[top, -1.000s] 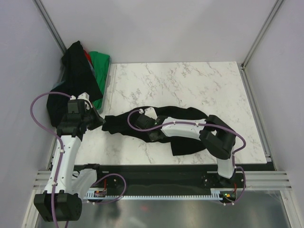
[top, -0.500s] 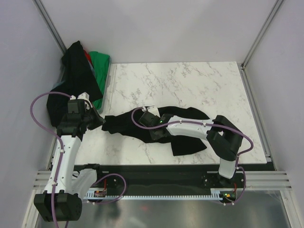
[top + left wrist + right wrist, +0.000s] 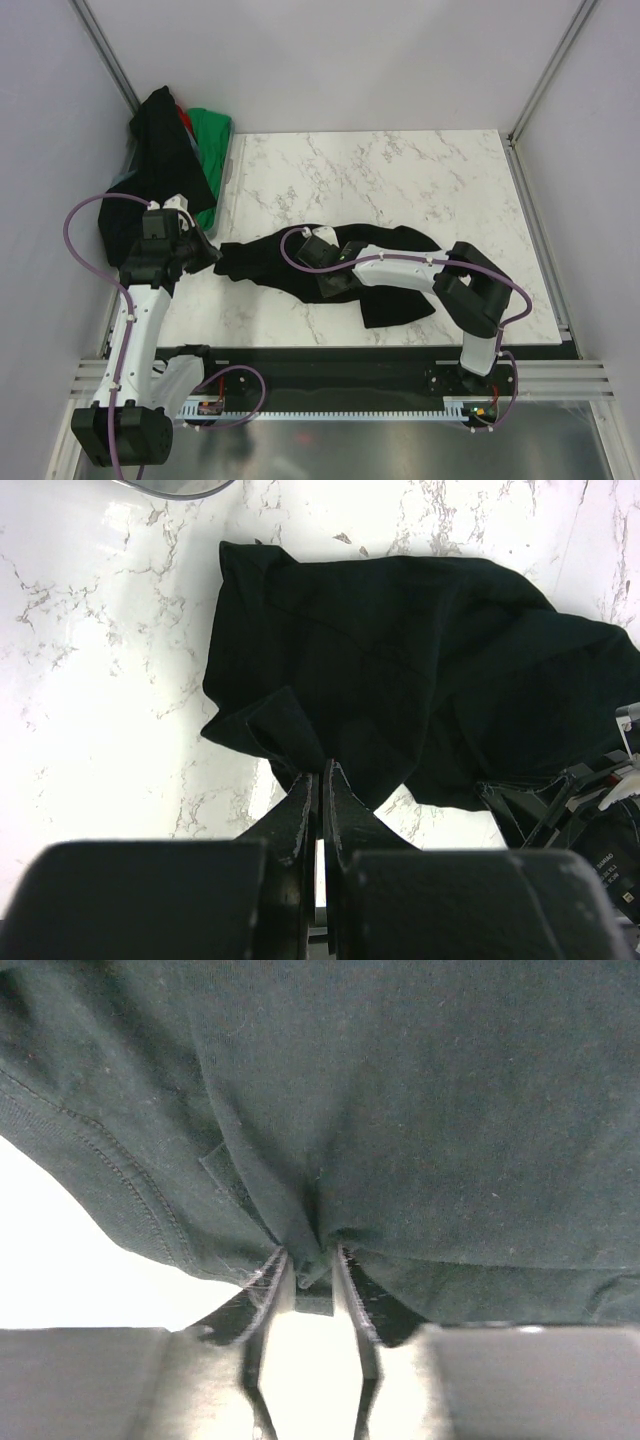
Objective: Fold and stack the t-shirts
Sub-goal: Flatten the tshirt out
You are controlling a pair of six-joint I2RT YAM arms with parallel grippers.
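Observation:
A black t-shirt point(image 3: 400, 245) lies crumpled across the middle of the marble table point(image 3: 400, 170). My left gripper point(image 3: 210, 253) is shut on the shirt's left edge. In the left wrist view the gripper point(image 3: 321, 772) pinches a corner of the dark cloth point(image 3: 400, 660). My right gripper point(image 3: 330, 283) is over the shirt's middle. In the right wrist view the gripper point(image 3: 310, 1258) is closing on a small fold of the cloth point(image 3: 400, 1110). More t-shirts are piled at the far left: a black one point(image 3: 160, 145), a green one point(image 3: 212, 130) and a bit of a red one point(image 3: 184, 118).
The pile hangs over the table's left edge beside a grey rim point(image 3: 232, 165), which also shows in the left wrist view point(image 3: 180, 488). Walls and metal posts enclose the table. My right arm's wrist point(image 3: 595, 820) shows in the left wrist view.
My right arm has shifted slightly to the right with the shirt's fold between its slightly open fingers. The left arm has not moved.

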